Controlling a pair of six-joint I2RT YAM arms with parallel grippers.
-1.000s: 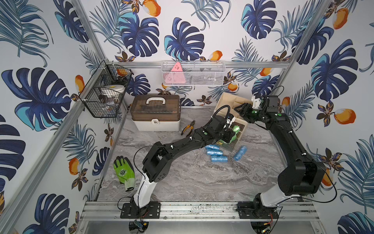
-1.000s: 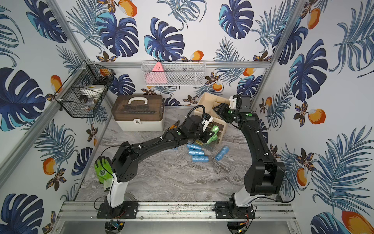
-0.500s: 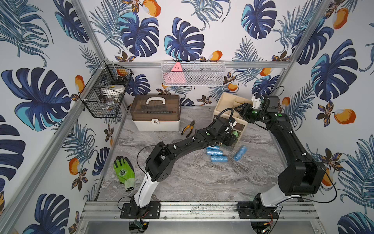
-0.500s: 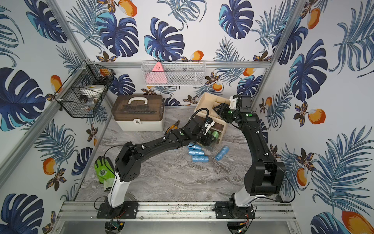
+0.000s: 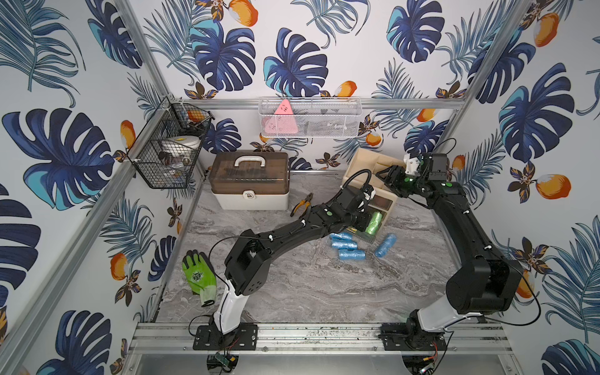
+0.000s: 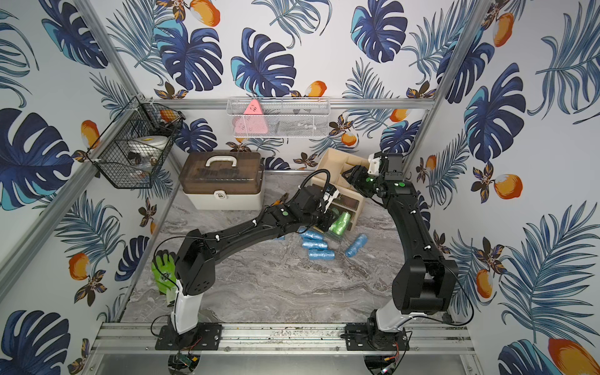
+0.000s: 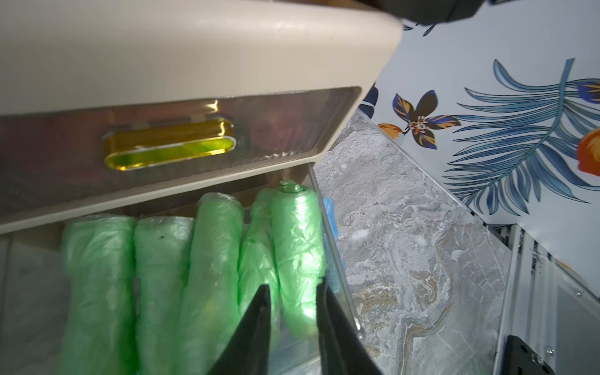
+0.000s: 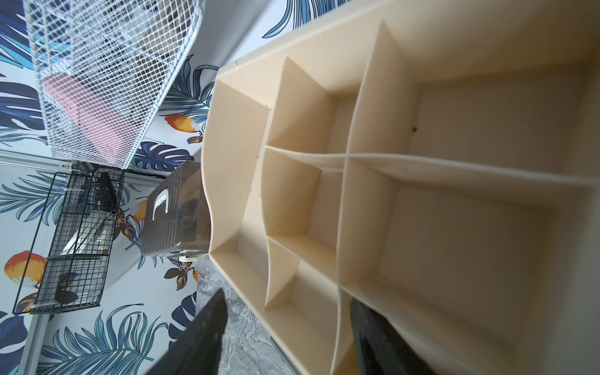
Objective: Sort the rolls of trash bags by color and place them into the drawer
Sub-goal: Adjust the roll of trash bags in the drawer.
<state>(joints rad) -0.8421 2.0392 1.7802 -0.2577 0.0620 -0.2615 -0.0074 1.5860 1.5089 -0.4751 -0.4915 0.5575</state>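
Green rolls [image 7: 214, 259] five; blue rolls [image 5: 352, 255] four visible.

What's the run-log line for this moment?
left claw: gripping green roll in drawer | right claw: open over organizer | blue rolls: on table

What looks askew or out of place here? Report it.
One green roll sits tilted atop a neighbour against the clear side wall of the open drawer, pinched in the left end effector. Several blue rolls lie scattered on the table outside it.
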